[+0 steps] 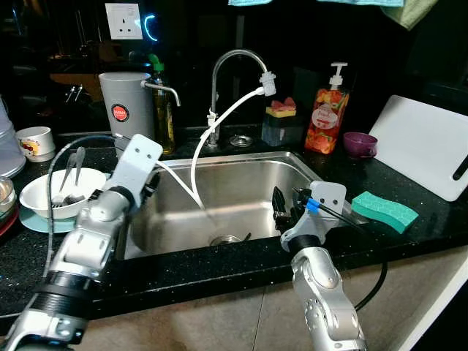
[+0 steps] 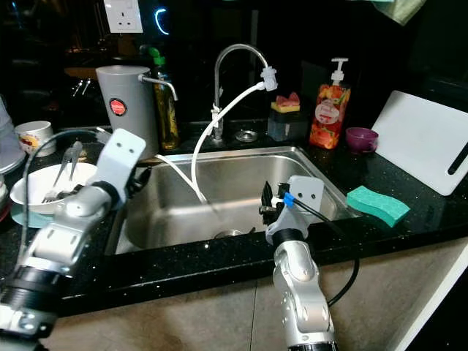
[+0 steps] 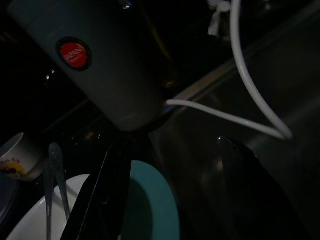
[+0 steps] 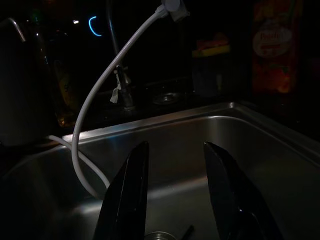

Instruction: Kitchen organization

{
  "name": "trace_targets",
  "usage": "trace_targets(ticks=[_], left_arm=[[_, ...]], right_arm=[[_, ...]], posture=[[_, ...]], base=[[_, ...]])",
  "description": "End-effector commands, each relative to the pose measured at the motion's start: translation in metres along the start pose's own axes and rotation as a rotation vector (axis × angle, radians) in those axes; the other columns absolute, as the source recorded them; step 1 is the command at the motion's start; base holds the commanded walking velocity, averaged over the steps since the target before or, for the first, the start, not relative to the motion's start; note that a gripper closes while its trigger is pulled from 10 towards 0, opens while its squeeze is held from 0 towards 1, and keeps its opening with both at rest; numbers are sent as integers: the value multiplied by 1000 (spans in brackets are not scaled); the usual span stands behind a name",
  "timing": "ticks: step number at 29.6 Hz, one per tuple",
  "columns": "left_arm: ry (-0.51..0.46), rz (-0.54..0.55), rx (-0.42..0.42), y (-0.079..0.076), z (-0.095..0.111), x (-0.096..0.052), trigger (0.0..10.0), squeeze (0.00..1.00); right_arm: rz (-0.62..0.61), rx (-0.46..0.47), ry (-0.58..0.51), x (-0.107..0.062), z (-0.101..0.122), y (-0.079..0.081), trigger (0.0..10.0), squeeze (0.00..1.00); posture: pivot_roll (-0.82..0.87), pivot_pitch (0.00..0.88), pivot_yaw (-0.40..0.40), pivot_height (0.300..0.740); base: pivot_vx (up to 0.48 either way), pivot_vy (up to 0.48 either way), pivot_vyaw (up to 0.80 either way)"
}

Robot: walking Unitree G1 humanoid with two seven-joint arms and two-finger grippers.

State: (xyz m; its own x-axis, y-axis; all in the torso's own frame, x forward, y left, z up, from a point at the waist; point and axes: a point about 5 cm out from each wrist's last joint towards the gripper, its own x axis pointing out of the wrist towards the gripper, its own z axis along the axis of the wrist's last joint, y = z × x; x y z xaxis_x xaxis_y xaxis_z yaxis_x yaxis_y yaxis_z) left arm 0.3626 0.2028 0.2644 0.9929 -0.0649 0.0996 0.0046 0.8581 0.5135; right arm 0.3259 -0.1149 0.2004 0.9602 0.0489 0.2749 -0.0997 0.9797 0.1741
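Note:
A steel sink (image 1: pixel 241 175) is set into the black counter, with a tap (image 1: pixel 235 57) and a white hose (image 1: pixel 219 124) trailing into it. My left gripper (image 3: pixel 176 141) is open, hovering over the sink's left rim beside a white bowl (image 1: pixel 44 194) that holds metal utensils (image 1: pixel 72 172) and stands on a teal plate (image 1: pixel 40 223). Over the sink's right front, my right gripper (image 1: pixel 287 201) is open and holds nothing; it points into the basin (image 4: pixel 175 165). A green sponge (image 1: pixel 384 210) lies on the counter to its right.
A grey water filter and an oil bottle (image 1: pixel 162 113) stand behind the bowl. A patterned cup (image 1: pixel 34 142) is at far left. A sponge holder (image 1: pixel 281 126), orange soap bottle (image 1: pixel 327 113), purple cup (image 1: pixel 360 144) and white cutting board (image 1: pixel 424 146) are at the back right.

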Motion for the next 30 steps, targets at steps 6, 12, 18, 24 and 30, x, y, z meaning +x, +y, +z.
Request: trace_targets(ticks=[6,12,18,24,30], left_arm=[[74,-1,-19,21,-10,-8,10000,0],[111,49,-18,33,-13,-9,10000,0],[116,58,10,37,-15,-11,10000,0],[148,31,19,35,-23,-12,10000,0],[156,110,-72,47,-25,-9,10000,0]], right_arm=[[0,11,0,-1,1,2,10000,0],[-1,11,-2,0,1,1,10000,0],[-8,9,-8,0,2,0,10000,0],[-8,8,-8,0,2,0,10000,0],[-7,7,-9,1,3,0,10000,0]], posture=[[166,52,-38,740],[166,52,-38,740],[161,50,-31,740],[163,50,-31,740],[162,49,-34,740]], base=[[0,0,0],[0,0,0],[0,0,0],[0,0,0],[0,0,0]])
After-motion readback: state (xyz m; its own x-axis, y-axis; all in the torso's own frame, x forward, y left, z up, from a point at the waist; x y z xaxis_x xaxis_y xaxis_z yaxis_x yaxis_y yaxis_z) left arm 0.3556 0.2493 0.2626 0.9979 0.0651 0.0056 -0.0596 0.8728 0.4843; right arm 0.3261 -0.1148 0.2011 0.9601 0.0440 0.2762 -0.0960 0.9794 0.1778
